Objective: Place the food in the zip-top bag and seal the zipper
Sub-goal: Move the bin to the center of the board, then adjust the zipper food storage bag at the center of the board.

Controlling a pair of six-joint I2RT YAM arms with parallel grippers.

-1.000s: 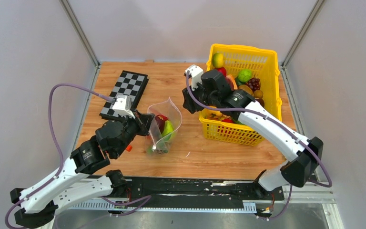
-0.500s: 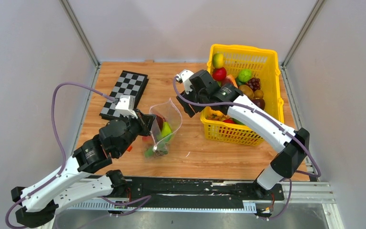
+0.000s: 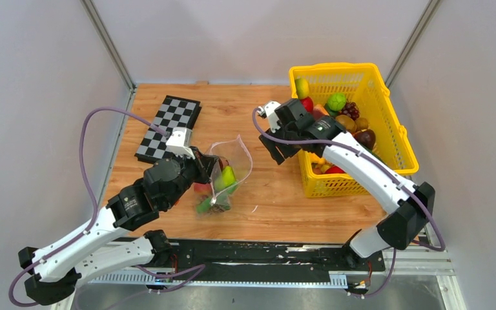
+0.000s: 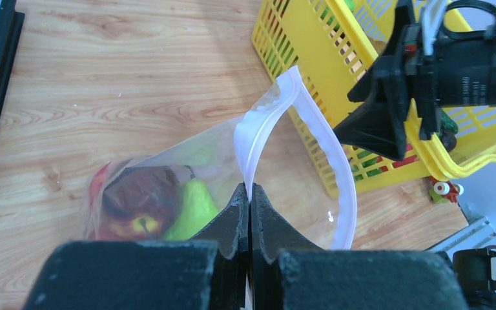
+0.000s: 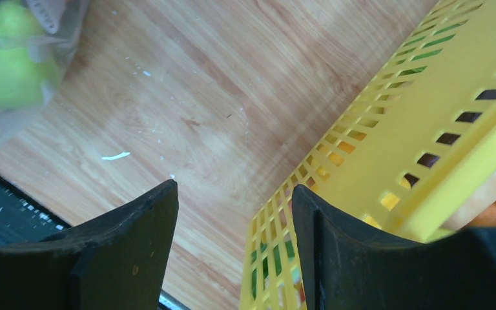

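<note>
Pinching the zipper [image 4: 243, 152] strip, left gripper [image 4: 250, 194] clamped on zip-top bag [image 3: 234, 158] mid-table w/ some food [image 4: 139, 203] inside; right gripper [image 5: 232, 194] jaws apart, empty, by basket [image 3: 352, 65]; more to load, seal undone.

Chessboard [image 3: 170, 126] flat at table [image 3: 278, 216] rear-left, angled. Yellow slotted basket [image 3: 349, 185] right-rear, sitting skewed to the table edges. White fleck [image 3: 254, 209] on the wood mid-front, well apart from both. Small red/green/white bits [image 4: 444, 189] just beside the basket's near corner, too small to identify. Black rail [image 3: 265, 253] along the near edge. Grey walls.
</note>
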